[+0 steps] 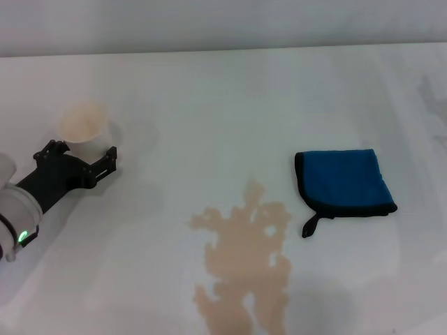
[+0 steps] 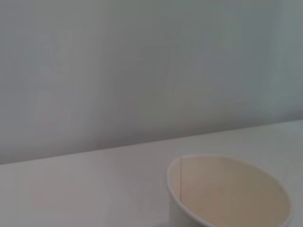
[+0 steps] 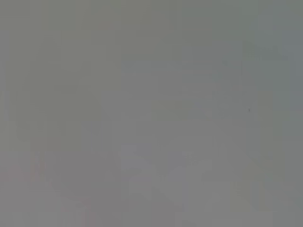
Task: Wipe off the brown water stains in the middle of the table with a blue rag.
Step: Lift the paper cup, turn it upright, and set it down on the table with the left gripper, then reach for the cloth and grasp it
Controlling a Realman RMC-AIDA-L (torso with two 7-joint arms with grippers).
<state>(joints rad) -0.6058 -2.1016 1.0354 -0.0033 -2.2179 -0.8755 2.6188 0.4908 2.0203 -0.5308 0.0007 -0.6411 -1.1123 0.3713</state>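
While my left gripper [image 1: 87, 159], fingers spread, straddles the paper cup [image 1: 84, 123] at nine o'clock, nothing's wiped yet; next I grab the blue rag [image 1: 343, 183] at three o'clock, beside the brown water stains [image 1: 244, 269]. Right gripper: can't tell, unseen.

Plain pale grey wall [image 2: 142, 71] behind.

The tabletop [image 1: 209, 105] is white, smooth and faintly glossy, taking soft shadows; the brown water stains [image 1: 244, 269] lie on it as a thin, pale tan liquid film with ragged edges; the blue rag [image 1: 343, 183] is soft, matt cloth with a black stitched trim and a black loop tag; the paper cup [image 1: 84, 124] is cream, matt and smooth, with a seam inside; the left gripper [image 1: 82, 162] looks like matt black plastic
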